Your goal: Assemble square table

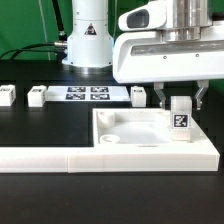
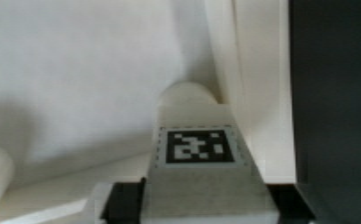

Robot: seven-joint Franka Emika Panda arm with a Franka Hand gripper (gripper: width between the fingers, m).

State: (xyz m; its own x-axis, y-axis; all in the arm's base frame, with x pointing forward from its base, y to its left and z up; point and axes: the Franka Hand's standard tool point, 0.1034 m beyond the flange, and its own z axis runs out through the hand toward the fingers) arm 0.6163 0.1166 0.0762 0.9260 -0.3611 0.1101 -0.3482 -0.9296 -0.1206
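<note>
As I watch the exterior view, the pincer (image 1: 183,101) hangs at the upper right of the frame, its jaws closed on either side of an upright tagged leg (image 1: 180,119), so it holds the leg. That leg stands at the right corner of the white square slab (image 1: 140,134), right of centre on the black bench (image 1: 30,125). Three other legs (image 1: 38,95) sit mid-left, flanking the marker board (image 1: 88,94).
</note>
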